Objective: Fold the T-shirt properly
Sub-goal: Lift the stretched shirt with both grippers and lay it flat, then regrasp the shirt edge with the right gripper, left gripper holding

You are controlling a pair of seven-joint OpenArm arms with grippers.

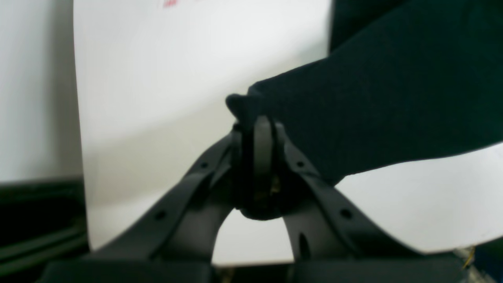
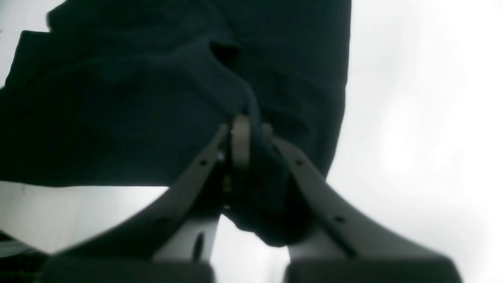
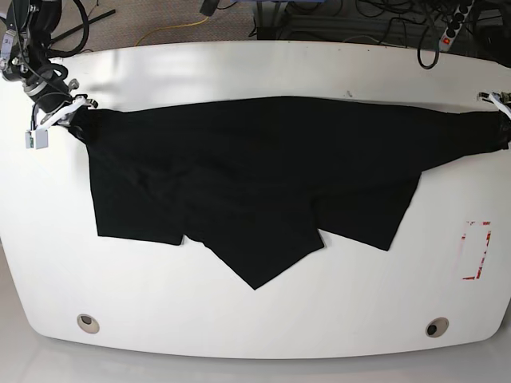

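The black T-shirt (image 3: 255,175) is stretched wide across the white table (image 3: 255,319), its upper edge pulled taut between both arms and its lower part lying wrinkled on the top. At the base view's right edge, my left gripper (image 3: 501,120) is shut on one end of the cloth. In the left wrist view, that gripper (image 1: 257,125) pinches a bunched tip of the T-shirt (image 1: 373,110). My right gripper (image 3: 76,116) on the base view's left holds the other end. Its wrist view shows the gripper (image 2: 245,127) shut on a fold of the T-shirt (image 2: 137,110). No print shows.
A red-marked rectangle (image 3: 477,250) is on the table near its right edge. Two round holes (image 3: 88,322) (image 3: 436,327) sit near the front corners. Cables and a power strip (image 3: 451,24) lie on the floor behind the table.
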